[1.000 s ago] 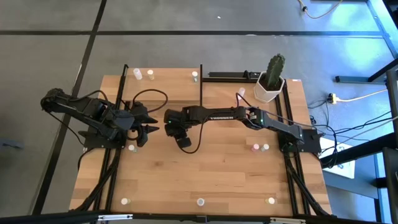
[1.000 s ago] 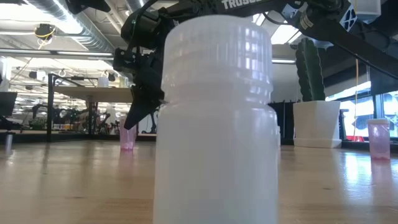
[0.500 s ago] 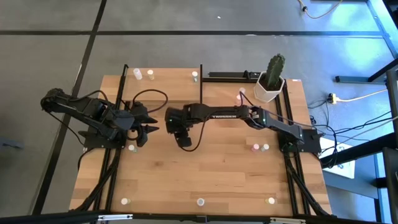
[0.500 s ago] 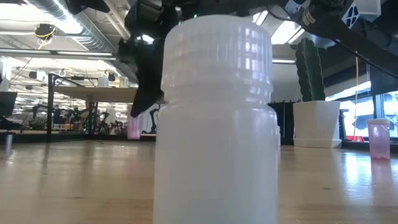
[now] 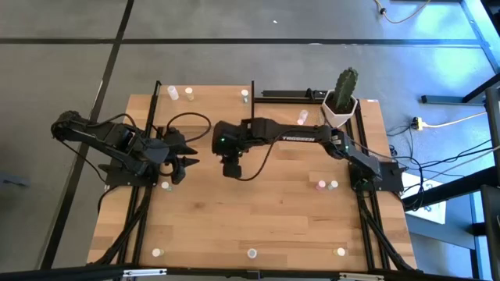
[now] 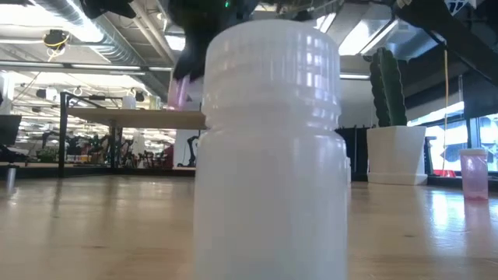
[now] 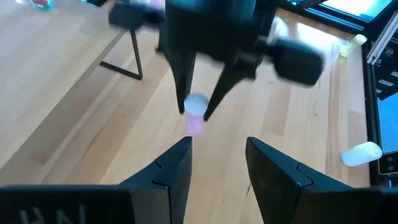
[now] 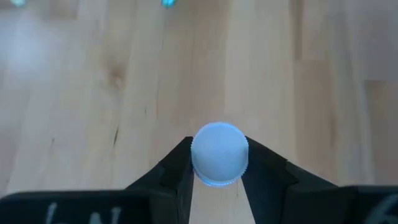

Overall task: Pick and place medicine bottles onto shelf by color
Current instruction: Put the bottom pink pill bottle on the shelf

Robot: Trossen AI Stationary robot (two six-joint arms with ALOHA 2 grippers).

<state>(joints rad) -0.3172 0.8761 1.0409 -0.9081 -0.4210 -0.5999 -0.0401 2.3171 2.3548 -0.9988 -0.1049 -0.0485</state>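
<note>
A pink bottle [image 7: 195, 116] with a white cap hangs upright above the table, pinched between gripper fingers.

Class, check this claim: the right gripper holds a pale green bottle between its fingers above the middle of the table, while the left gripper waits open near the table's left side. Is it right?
One detail is wrong: the bottle is pink with a white cap, not pale green, as the left wrist view shows. The rest stands: the right gripper holds it between its fingers above the middle of the table, while the left gripper waits open near the table's left side.
</note>
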